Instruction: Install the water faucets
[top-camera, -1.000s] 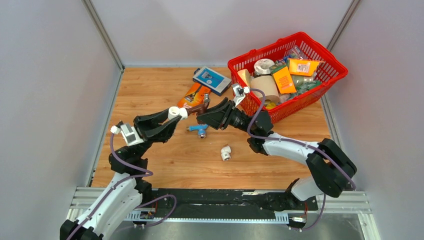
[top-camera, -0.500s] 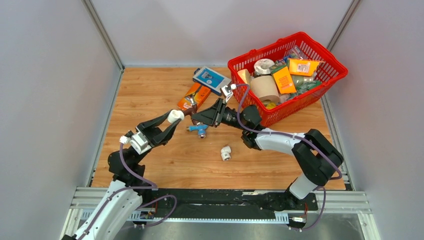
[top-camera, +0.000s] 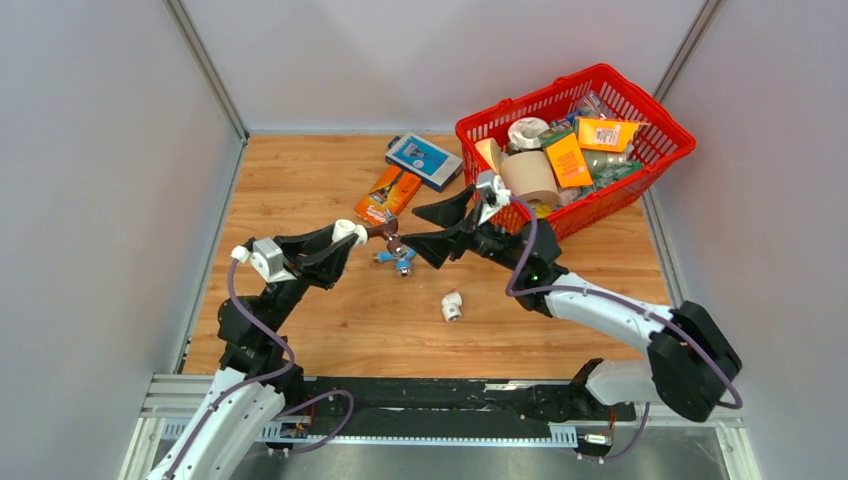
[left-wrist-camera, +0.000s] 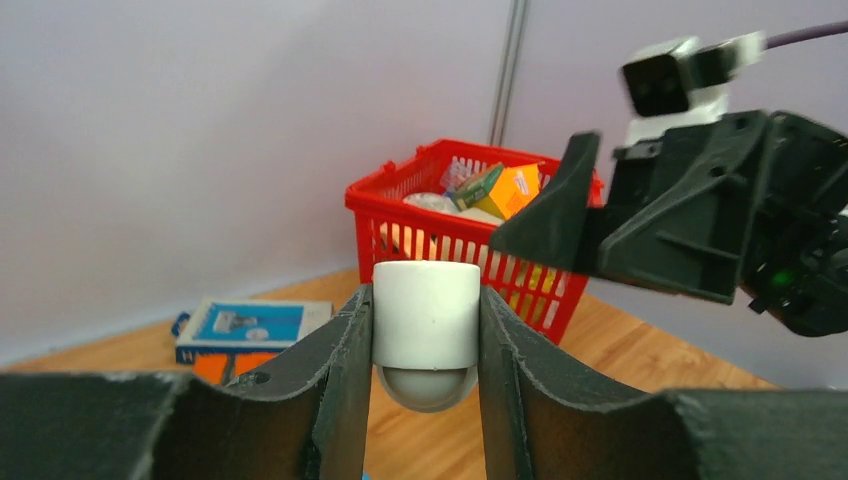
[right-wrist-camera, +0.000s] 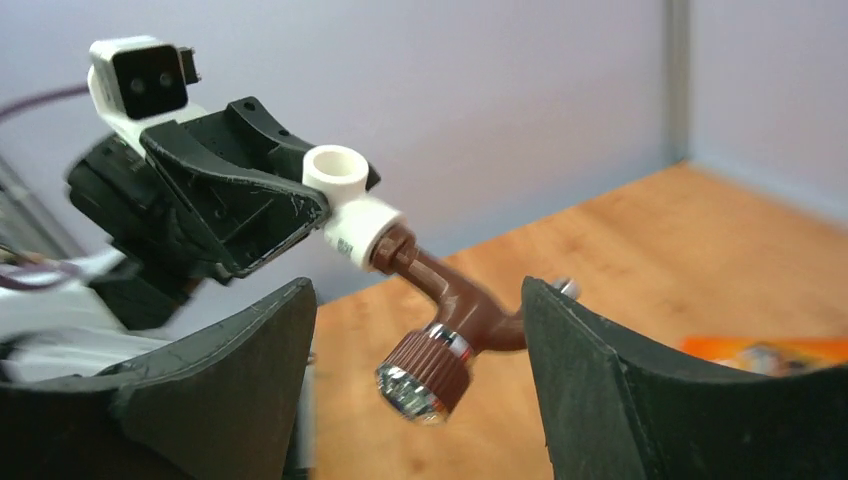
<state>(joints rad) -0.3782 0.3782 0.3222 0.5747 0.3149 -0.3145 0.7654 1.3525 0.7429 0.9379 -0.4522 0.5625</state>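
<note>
Left gripper (top-camera: 341, 240) clamped the white elbow fitting (top-camera: 350, 231), brown faucet (right-wrist-camera: 455, 305) jutted from it, right gripper (top-camera: 428, 230) gaped wide around the faucet.

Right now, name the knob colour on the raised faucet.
The knob is reddish-brown, silvery-ended; right wrist view.

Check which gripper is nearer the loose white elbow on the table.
Right. The right gripper is just beyond the loose elbow; the left gripper sits farther left, shut on a second elbow.

Plain grey walls (top-camera: 100, 200) on three sides, metal corner posts (top-camera: 207, 70), wooden tabletop (top-camera: 300, 180) — soft, even light
</note>
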